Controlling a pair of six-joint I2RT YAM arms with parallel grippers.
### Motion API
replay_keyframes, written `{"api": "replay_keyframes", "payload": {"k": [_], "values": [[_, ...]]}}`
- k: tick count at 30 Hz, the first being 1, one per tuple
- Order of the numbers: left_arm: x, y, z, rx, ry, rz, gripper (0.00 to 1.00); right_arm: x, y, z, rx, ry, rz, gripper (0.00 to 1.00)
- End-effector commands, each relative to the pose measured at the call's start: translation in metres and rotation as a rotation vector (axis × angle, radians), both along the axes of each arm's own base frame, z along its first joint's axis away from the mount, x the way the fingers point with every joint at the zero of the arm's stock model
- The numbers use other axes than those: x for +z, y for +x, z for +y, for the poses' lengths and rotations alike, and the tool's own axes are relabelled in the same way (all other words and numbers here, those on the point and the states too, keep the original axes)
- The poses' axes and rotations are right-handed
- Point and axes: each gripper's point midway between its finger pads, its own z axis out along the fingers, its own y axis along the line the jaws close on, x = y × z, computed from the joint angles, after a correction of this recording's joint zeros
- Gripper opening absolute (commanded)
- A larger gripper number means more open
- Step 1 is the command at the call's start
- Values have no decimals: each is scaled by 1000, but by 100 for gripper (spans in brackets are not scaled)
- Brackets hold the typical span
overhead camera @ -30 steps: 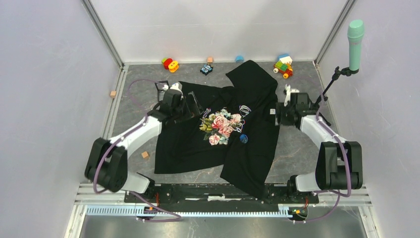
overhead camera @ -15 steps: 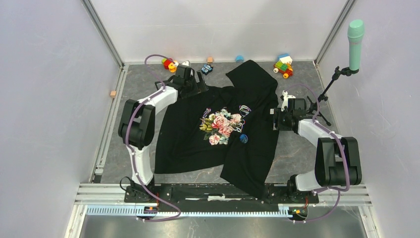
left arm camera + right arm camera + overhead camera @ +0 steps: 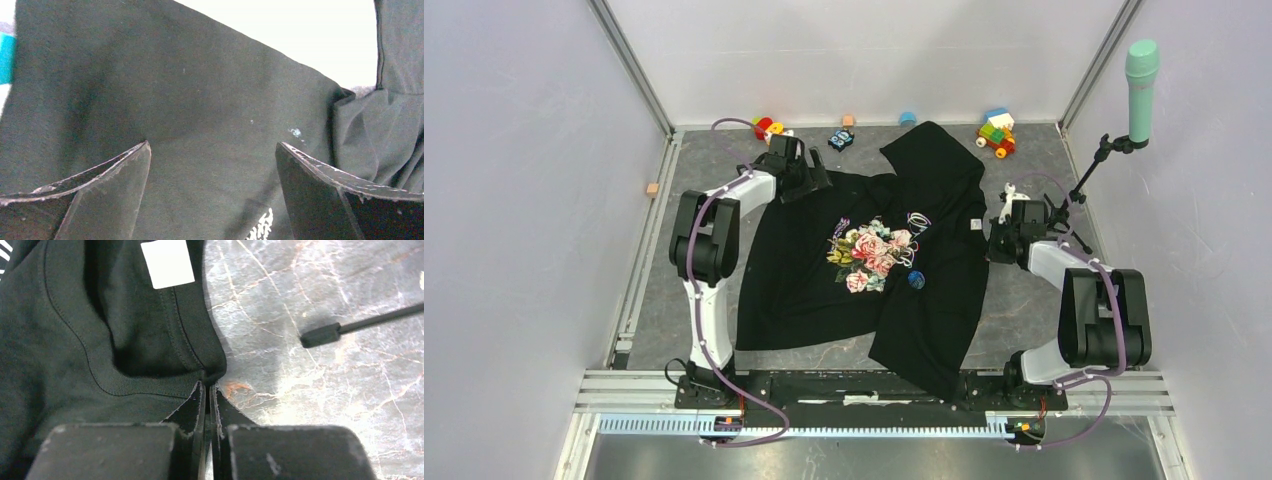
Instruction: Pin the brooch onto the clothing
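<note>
- Shirt (image 3: 824,290) lies chest up on the grey table (image 3: 1024,300), with its right part folded and rumpled
- Brooch (image 3: 916,280) sits on the shirt, just beside the lower right of the rose print (image 3: 869,255) and well apart from both grippers
- Left gripper (image 3: 809,172) is at the shirt's far left corner, by the hem
- In the left wrist view its jaws stand wide, with plain black cloth beneath and between them and nothing held
- A bit of white lettering (image 3: 261,229) shows on the cloth near the bottom of that view
- Right gripper (image 3: 996,243) is at the shirt's right edge, near the white tag (image 3: 975,226) inside the collar
- In the right wrist view its jaws are drawn to a thin slit, tips at the collar rim where the cloth meets the table
- The rim's fold runs straight into the tips and looks nipped between them
- Black stand foot (image 3: 320,335) rests on the table to the right of the collar, apart from the right gripper
- Teal mic (image 3: 1142,90) stands on that stand at the far right corner
- Toys (image 3: 996,133) lie along the far wall, apart from the shirt
</note>
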Motion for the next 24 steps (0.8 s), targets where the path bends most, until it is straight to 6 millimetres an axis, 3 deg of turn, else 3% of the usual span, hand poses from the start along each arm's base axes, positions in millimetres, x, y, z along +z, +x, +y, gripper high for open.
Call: {"api": "replay_keyframes", "payload": {"k": [1,6,11,20,24], "values": [[-18,4,26,42,0,29,100,-12,-19,-27,-135,-32,38,0],[-30,2,53,110,-20,51,100,-11,-37,-60,-283,-58,39,0],[-32,3,66,146,-18,48,100,-7,-51,-84,-378,-84,29,0],[-16,10,76,201,-10,-15,100,5,-60,-111,-448,-160,24,0],[0,17,66,159,-45,-47,100,18,-53,-104,-394,-135,0,2]]}}
